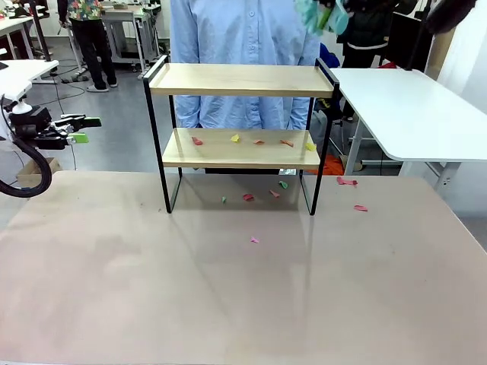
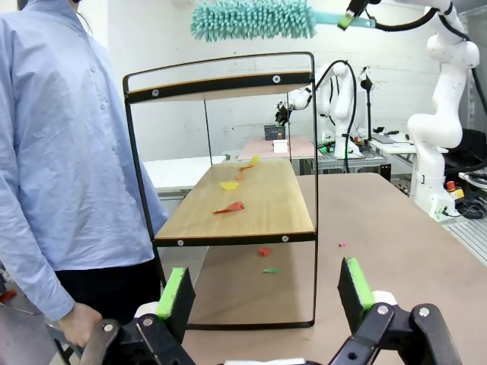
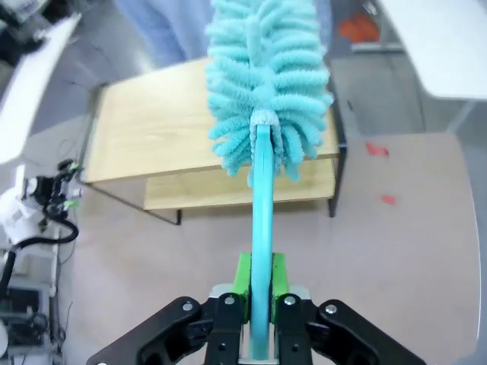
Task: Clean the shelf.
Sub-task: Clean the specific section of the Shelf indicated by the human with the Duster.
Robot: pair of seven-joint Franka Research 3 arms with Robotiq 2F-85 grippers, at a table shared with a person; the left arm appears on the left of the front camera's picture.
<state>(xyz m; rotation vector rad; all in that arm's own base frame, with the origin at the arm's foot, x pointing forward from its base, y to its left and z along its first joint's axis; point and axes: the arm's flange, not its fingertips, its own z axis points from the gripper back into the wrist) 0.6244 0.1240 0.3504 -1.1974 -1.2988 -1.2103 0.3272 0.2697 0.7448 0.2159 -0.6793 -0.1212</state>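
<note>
My right claw (image 3: 259,283) pinches the duster (image 3: 266,84) by its handle | shelf (image 3: 221,194) lies below and ahead, duster's long axis pointing over its top board (image 3: 152,129) | my left claw (image 2: 264,296) spread, empty, shelf ahead but farther

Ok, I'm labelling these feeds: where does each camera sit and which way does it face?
Front: fixed on the robot's side, facing across the table at the shelf and the person; left gripper at picture left.
Left wrist: beside the shelf's end, looking along its boards; own open fingers at the bottom.
Right wrist: above the shelf, looking down; right gripper clamps the duster.
Shared: the shelf in all three; the duster in both wrist views.
</note>
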